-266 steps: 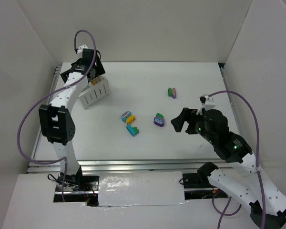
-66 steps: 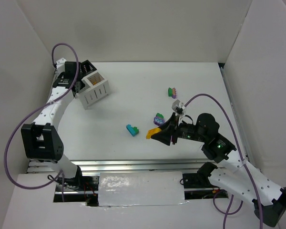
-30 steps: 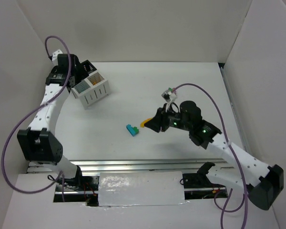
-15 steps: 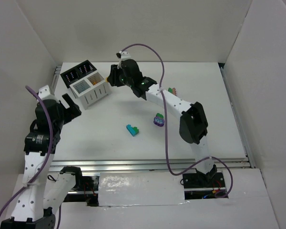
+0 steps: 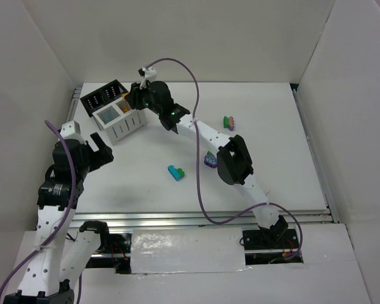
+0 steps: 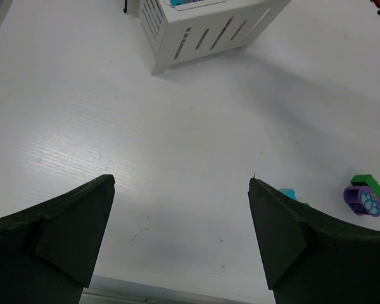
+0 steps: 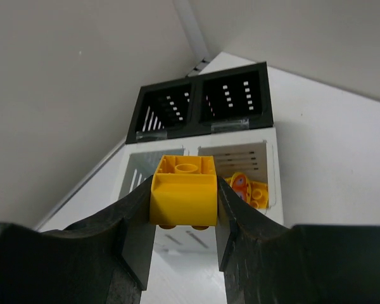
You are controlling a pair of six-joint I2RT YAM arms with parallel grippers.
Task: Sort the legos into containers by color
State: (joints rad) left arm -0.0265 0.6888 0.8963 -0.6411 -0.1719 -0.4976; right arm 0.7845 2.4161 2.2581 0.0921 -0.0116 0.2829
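My right gripper reaches across the table and is shut on a yellow lego. It hangs just above the white containers, over the right compartment. The right white compartment holds orange and yellow legos. The black containers adjoin behind. A teal lego, a purple-and-green lego and a green-and-pink lego lie on the table. My left gripper is open above bare table at the left, holding nothing.
White walls enclose the table on the left, back and right. The right arm's links and purple cable stretch diagonally over the table's middle. A metal rail runs along the near edge.
The right gripper carried the yellow lego from mid-table up and left to above the white containers. The left arm drew back from the containers to the left side.
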